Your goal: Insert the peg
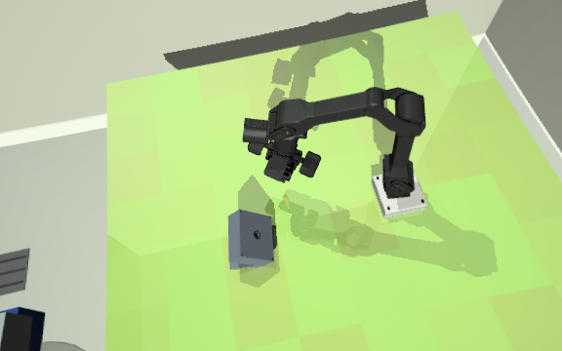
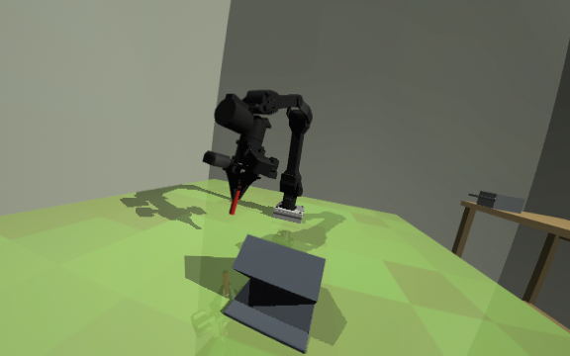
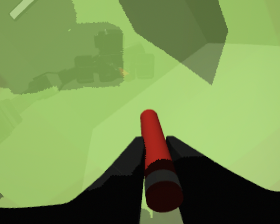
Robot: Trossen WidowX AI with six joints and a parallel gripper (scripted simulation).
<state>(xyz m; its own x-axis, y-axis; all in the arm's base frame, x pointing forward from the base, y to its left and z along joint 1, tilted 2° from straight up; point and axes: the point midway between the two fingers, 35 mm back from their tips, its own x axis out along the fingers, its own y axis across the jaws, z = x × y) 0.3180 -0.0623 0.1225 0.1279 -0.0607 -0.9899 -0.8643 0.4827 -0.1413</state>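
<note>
A round red peg (image 2: 235, 204) (image 3: 152, 131) with a grey band near its near end is pinched between the fingers of my gripper (image 2: 236, 193) (image 3: 154, 143). The gripper is shut on it. The peg hangs in the air, slightly tilted, lower end free. In the top view the gripper body hides the fingers and peg. The blue-grey sloped panel (image 1: 249, 249) (image 2: 285, 262) stands on the table; its face shows one small dark round hole (image 1: 257, 235). The exterior camera sees the panel from behind, so the hole is hidden there. The gripper is above and away from the panel.
The arm's white base (image 1: 404, 210) (image 2: 288, 213) is bolted on the green table (image 1: 164, 302) (image 2: 67, 307). Shadows and faint reflections of the arm lie on the table. A wooden side table (image 2: 537, 222) stands apart at the right in the exterior view.
</note>
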